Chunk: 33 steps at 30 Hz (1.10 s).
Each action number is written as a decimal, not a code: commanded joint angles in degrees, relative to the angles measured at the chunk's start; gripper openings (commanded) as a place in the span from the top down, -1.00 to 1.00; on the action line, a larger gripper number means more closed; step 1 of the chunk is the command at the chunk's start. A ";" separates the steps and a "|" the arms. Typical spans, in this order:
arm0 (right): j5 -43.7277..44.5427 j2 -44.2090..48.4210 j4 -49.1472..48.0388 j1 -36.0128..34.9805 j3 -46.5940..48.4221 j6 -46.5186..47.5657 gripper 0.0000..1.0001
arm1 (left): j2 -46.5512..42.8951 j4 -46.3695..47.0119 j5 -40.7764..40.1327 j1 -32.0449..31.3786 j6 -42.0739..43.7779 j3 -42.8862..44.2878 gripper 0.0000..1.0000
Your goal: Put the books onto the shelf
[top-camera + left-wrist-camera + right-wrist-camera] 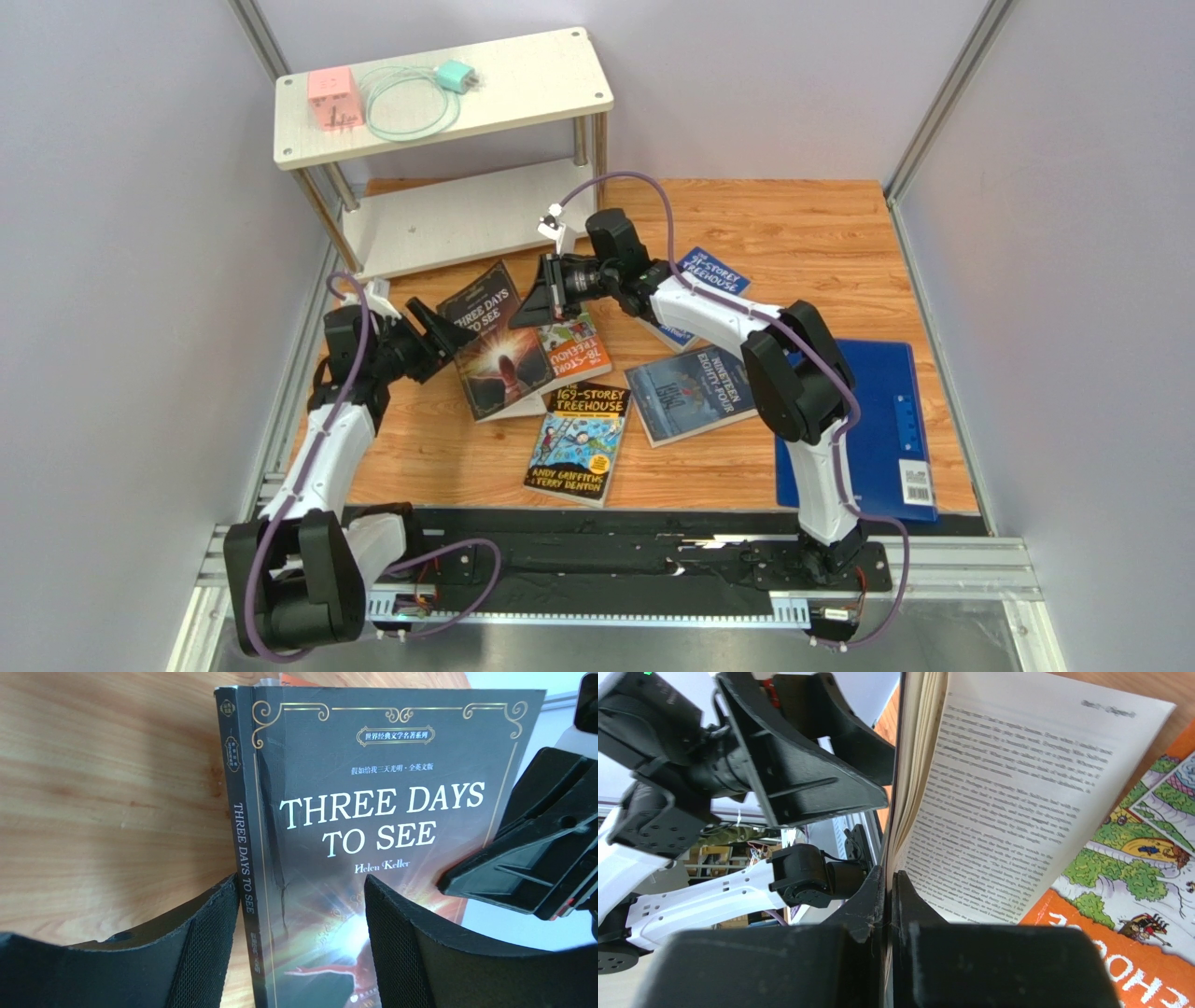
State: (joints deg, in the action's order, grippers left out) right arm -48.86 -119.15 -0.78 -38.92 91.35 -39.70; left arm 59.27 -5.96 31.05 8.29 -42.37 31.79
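Observation:
The dark brown book "Three Days to See" stands tilted up off the table, in front of the shelf. My right gripper is shut on its front cover, and the pages fan away from it. My left gripper is open; its fingers straddle the spine edge without pinching it. The orange-green book lies under the raised one. The yellow-black book and the slate blue book lie flat nearby. The bright blue book is partly hidden under my right arm.
The shelf's top board carries a pink block and a teal charger with a looped cable. Its lower board is bare. A large blue folder lies at the table's right edge. Grey walls close in on both sides.

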 commanded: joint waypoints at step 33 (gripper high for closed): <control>4.56 11.56 -15.12 2.18 -16.11 -2.48 -0.79 | -4.95 -3.89 -3.36 -17.08 2.12 21.04 1.00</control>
State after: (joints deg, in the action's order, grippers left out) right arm -44.47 -114.15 -4.19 -36.36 78.48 -39.44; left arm 54.52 -9.54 25.76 -8.56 -40.49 52.95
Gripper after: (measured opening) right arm 0.885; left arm 0.071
